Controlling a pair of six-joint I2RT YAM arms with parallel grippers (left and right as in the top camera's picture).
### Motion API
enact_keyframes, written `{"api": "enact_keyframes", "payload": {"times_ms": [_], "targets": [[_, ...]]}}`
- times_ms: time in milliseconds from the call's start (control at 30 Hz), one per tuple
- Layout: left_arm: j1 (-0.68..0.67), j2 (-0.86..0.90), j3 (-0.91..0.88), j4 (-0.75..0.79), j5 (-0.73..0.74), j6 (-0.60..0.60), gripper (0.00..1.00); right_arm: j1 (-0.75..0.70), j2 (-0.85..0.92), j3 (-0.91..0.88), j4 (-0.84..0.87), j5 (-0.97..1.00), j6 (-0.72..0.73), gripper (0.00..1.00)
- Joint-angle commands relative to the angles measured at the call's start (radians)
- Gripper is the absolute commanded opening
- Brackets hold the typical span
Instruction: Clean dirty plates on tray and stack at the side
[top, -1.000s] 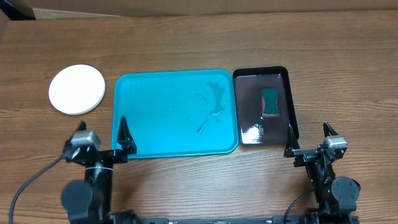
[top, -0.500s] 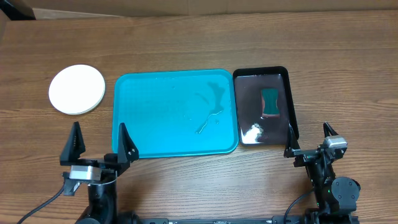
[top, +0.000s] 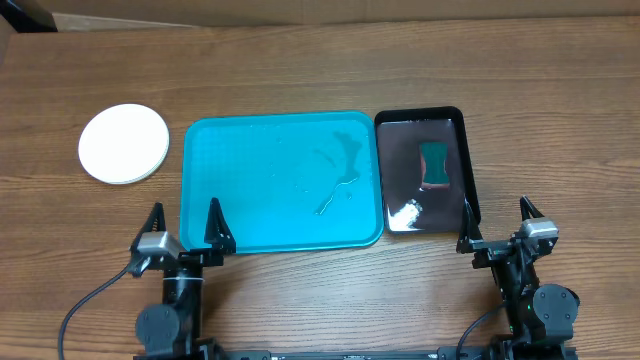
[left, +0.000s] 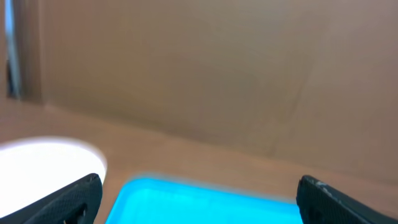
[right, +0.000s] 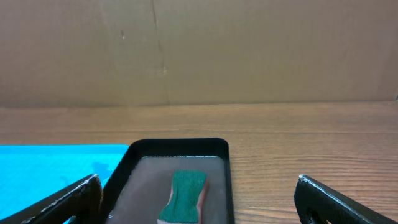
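Observation:
The turquoise tray (top: 280, 180) lies at the table's middle with wet streaks on it and no plate on it; it also shows in the left wrist view (left: 205, 202). A stack of plates with a white one on top (top: 124, 143) sits on the table left of the tray, and shows blurred in the left wrist view (left: 43, 165). My left gripper (top: 185, 222) is open and empty at the tray's near left corner. My right gripper (top: 495, 222) is open and empty near the black tray's near right corner.
A glossy black tray (top: 460, 130) holding water and a green sponge (top: 434, 164) stands right of the turquoise tray; sponge (right: 183, 196) and black tray (right: 225, 177) show in the right wrist view. A cardboard wall runs along the table's far edge.
My left arm has swung right and back toward the table's near edge, its gripper now at the tray's near left corner. The right arm has not moved.

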Motion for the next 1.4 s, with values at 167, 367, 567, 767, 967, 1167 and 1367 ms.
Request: {"api": "enact_keyframes", "payload": {"times_ms": [167, 367, 567, 767, 967, 1167, 1367], "targets": [[-0.009, -0.010, -0.006, -0.139, -0.102, 0.154, 1.00, -0.003, -0.011, -0.010, 0.005, -0.002, -0.004, 1.00], [-0.009, -0.010, -0.006, -0.138, -0.099, 0.159, 1.00, -0.003, -0.011, -0.010, 0.004, -0.002, -0.004, 1.00], [-0.008, -0.009, -0.006, -0.139, -0.099, 0.159, 1.00, -0.003, -0.011, -0.010, 0.005, -0.002, -0.004, 1.00], [-0.008, -0.009, -0.006, -0.139, -0.099, 0.159, 1.00, -0.003, -0.011, -0.010, 0.005, -0.002, -0.004, 1.00], [-0.008, -0.009, -0.006, -0.139, -0.099, 0.159, 1.00, -0.003, -0.011, -0.010, 0.005, -0.002, -0.004, 1.00], [-0.008, -0.009, -0.006, -0.139, -0.099, 0.159, 1.00, -0.003, -0.011, -0.010, 0.005, -0.002, -0.004, 1.00], [-0.008, -0.009, -0.006, -0.139, -0.099, 0.159, 1.00, -0.003, -0.011, -0.010, 0.005, -0.002, -0.004, 1.00]]}}
